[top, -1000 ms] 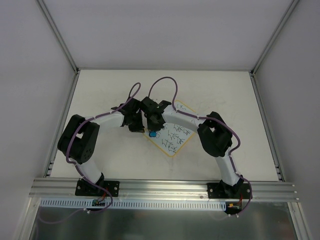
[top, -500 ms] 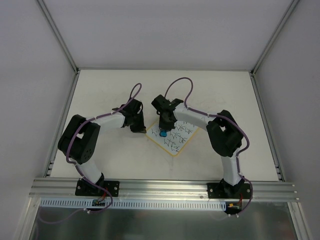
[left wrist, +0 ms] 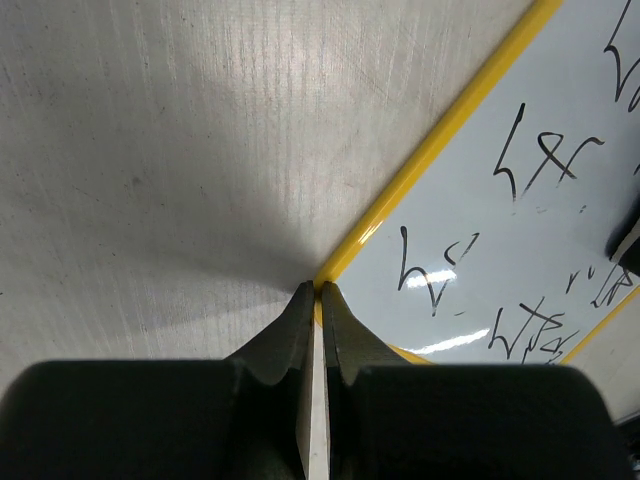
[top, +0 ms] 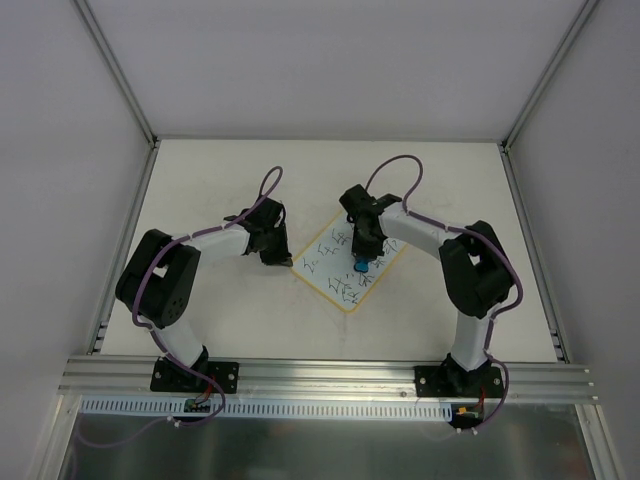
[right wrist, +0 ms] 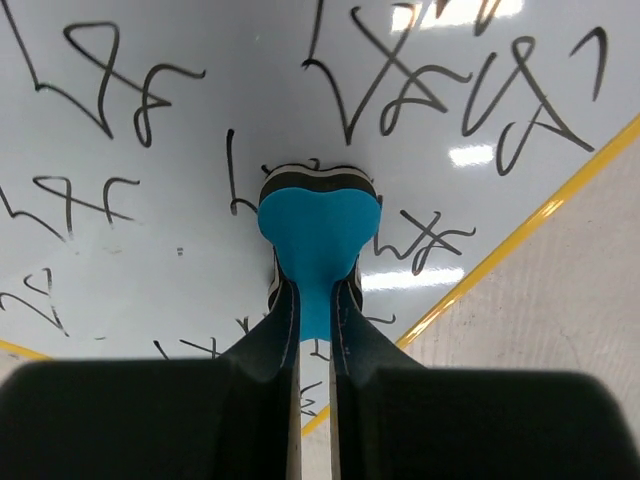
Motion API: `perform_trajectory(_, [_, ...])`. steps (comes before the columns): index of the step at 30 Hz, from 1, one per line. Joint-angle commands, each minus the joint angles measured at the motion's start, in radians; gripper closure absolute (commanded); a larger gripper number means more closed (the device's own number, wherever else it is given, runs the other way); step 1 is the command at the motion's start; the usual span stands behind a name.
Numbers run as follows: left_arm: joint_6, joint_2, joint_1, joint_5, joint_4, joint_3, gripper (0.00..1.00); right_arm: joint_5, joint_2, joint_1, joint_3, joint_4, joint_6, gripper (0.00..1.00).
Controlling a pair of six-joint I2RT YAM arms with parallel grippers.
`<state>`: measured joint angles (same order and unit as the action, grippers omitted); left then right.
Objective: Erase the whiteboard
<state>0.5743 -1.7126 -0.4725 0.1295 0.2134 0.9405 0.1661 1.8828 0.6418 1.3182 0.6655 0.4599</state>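
Observation:
The whiteboard (top: 325, 262) lies turned like a diamond on the table, with a yellow border and dark scribbles over its face. My right gripper (top: 360, 258) is shut on the blue eraser (top: 359, 266) and presses it onto the right half of the board. In the right wrist view the eraser (right wrist: 318, 225) bulges out between the fingers, against the scribbled whiteboard (right wrist: 180, 200). My left gripper (top: 285, 260) is shut at the board's left corner. In the left wrist view its closed tips (left wrist: 314, 290) touch the yellow border of the whiteboard (left wrist: 500, 220).
The off-white tabletop (top: 200, 200) is enclosed by white walls at the back and sides. An aluminium rail (top: 320, 375) carrying both arm bases runs along the near edge. Purple cables loop above both wrists.
My right gripper has slid the eraser from the board's left side to its right half. The left gripper and the board have stayed in place.

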Motion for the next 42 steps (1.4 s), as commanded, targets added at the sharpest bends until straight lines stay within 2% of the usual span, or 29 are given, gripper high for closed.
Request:
perform_trajectory(1, [-0.021,-0.062,-0.008,-0.044,0.144,-0.045,1.0,-0.056,0.079,0.062,0.03,0.04,-0.09,1.0])
perform_trajectory(7, [-0.013,-0.065,-0.008,-0.027,0.144,-0.039,1.0,-0.195,0.179,0.191,0.191,0.042,-0.145,1.0])
perform_trajectory(10, [-0.008,-0.067,-0.008,-0.03,0.142,-0.04,1.0,-0.229,0.232,0.214,0.259,0.063,-0.155,1.0])
perform_trajectory(14, [-0.004,-0.065,-0.008,-0.036,0.144,-0.04,1.0,-0.176,0.242,0.208,0.28,0.138,-0.144,1.0])
perform_trajectory(15, [-0.004,-0.065,-0.008,-0.037,0.144,-0.04,1.0,-0.128,0.216,0.2,0.244,0.143,-0.136,1.0])
perform_trajectory(23, [-0.002,-0.065,-0.003,-0.044,0.144,-0.04,1.0,-0.033,0.007,0.021,-0.035,0.14,-0.122,1.0])
perform_trajectory(30, [-0.002,-0.055,-0.002,-0.042,0.142,-0.042,1.0,-0.014,-0.125,-0.079,-0.16,0.112,-0.158,1.0])
perform_trajectory(34, [-0.002,-0.056,-0.002,-0.03,0.144,-0.039,1.0,-0.106,-0.123,-0.048,-0.159,0.043,-0.199,1.0])
perform_trajectory(42, [0.01,-0.056,-0.002,-0.016,0.144,-0.042,1.0,-0.167,-0.022,0.156,-0.008,0.023,-0.247,1.0])
